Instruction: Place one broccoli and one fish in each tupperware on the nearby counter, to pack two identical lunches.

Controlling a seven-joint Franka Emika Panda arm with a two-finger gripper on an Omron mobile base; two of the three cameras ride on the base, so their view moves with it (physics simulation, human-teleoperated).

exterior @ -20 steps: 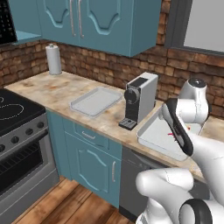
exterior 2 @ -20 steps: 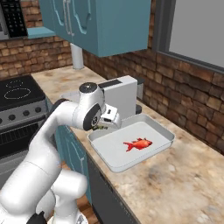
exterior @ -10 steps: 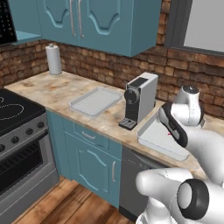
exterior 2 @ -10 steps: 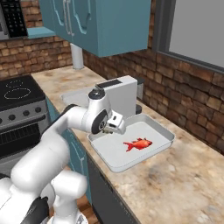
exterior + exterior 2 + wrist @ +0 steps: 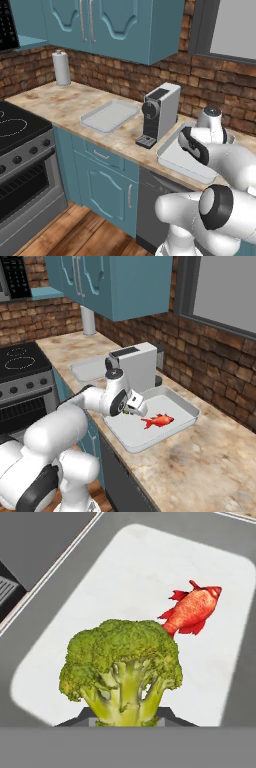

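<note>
My gripper (image 5: 131, 407) is shut on a green broccoli (image 5: 122, 667) and holds it by the stem just above the near tupperware (image 5: 182, 406), at its left end. A red fish (image 5: 157, 420) lies in the middle of that tray; in the hand view the fish (image 5: 195, 609) is up and to the right of the broccoli, its tail partly hidden behind it. The broccoli hides most of the finger tips. The other tupperware (image 5: 110, 115) sits empty on the counter (image 5: 55, 102), left of the coffee machine. In the left base view my own arm covers part of the near tupperware (image 5: 175, 157).
A white and black coffee machine (image 5: 160, 112) stands between the two trays, close to the gripper. A paper towel roll (image 5: 61, 67) is at the back left by the brick wall. The black stovetop (image 5: 12, 125) lies at the far left. Teal cabinets hang overhead.
The arm has swung down and to the right, bringing the gripper and broccoli from beside the coffee machine to low over the tray with the fish. The fish and trays have not moved.
</note>
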